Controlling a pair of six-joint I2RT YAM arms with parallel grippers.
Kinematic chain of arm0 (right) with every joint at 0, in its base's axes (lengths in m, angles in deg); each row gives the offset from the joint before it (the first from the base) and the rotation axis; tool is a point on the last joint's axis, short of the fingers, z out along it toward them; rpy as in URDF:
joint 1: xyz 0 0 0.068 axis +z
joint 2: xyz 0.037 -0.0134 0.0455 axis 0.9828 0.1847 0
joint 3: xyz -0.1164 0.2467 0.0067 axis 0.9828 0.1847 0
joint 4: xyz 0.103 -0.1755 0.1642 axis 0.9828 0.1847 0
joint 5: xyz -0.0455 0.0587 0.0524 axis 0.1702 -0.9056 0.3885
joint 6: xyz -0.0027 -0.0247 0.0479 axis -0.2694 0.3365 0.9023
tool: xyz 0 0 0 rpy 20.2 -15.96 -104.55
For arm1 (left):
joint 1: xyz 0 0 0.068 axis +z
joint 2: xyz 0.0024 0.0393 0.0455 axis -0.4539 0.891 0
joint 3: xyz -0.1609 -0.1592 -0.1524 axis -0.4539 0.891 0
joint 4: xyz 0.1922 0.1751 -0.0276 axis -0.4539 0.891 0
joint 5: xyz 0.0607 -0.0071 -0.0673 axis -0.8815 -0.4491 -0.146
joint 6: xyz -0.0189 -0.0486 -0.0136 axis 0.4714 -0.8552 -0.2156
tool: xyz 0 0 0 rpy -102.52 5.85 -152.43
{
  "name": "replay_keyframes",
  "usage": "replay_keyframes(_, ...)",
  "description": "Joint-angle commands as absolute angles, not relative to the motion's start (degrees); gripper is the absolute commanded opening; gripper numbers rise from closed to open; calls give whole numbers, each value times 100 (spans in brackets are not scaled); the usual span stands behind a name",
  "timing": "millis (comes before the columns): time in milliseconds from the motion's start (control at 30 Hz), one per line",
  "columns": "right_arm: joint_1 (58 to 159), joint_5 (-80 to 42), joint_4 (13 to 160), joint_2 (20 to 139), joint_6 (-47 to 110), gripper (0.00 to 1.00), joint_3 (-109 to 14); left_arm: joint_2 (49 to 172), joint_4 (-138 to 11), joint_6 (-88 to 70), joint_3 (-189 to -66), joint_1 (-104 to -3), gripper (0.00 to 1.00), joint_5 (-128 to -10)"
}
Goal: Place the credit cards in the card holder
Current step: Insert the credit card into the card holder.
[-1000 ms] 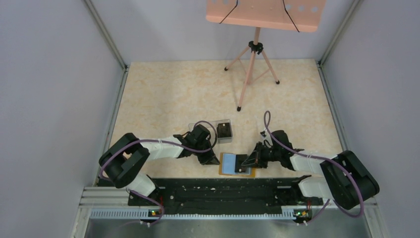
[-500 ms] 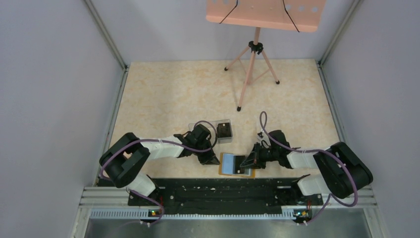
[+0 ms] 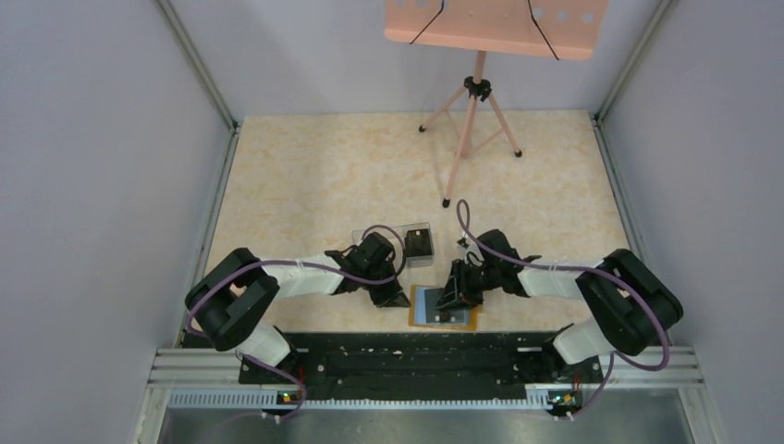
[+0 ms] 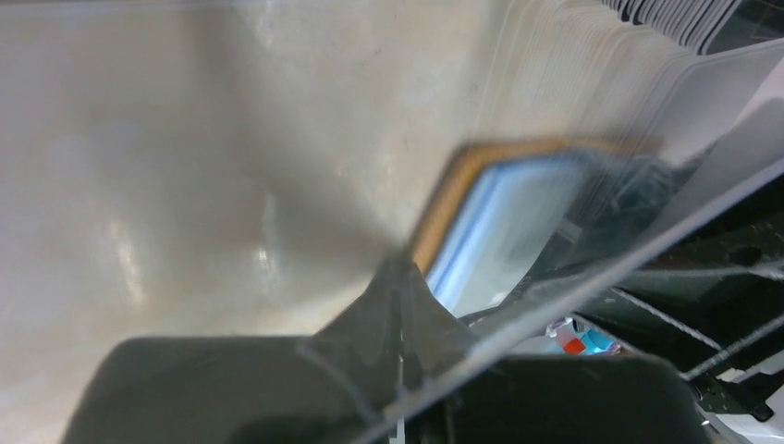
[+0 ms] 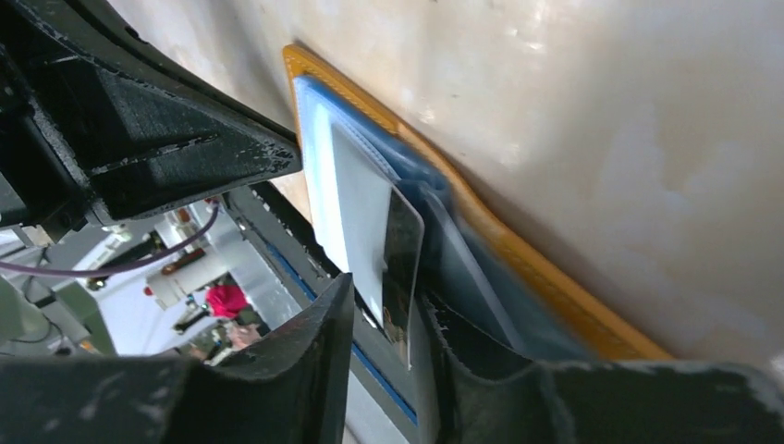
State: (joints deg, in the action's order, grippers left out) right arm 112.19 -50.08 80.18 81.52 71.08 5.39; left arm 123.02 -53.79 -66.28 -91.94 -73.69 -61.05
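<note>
Right wrist view: thin dark rectangular credit card (image 5: 404, 268) lodged partway in open orange-tan card holder (image 5: 518, 245), frame centre, between slightly parted right gripper (image 5: 388, 347); left gripper (image 4: 402, 287) pressed together. Card could be dragged out if caught on withdrawal.

Orange card holder (image 3: 427, 305), blue-grey inside, on beige marbled table (image 3: 333, 176).

Credit card (image 5: 404, 259) partly in card holder (image 5: 344, 190)

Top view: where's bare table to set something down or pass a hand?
Free: the table between the tripod feet and the clear box. Crowded: near-edge centre, where left gripper, right gripper, card holder and box bunch.
</note>
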Motion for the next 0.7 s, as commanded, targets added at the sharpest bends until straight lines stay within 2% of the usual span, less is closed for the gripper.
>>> replay_keyframes(0,11393,-3983,9248,8045,6406,36,136,12199,-5254,-6624,-9197,-7440,0,-6531)
replay_keyframes(167,11474,-3503,9926,7780,6125,52,-151,12201,-5275,-6621,-9197,-7443,0,-6522)
replay_keyframes(267,11545,-3444,9988,7822,6084,56,-213,12269,-5303,-6605,-9275,-7476,0,-6495)
replay_keyframes(533,11731,-3548,9758,8204,6043,58,-333,12532,-5415,-6588,-9554,-7594,0,-6402)
replay_keyframes(667,11767,-4051,9193,8544,6247,50,-340,12692,-5412,-6561,-9730,-7669,0,-6351)
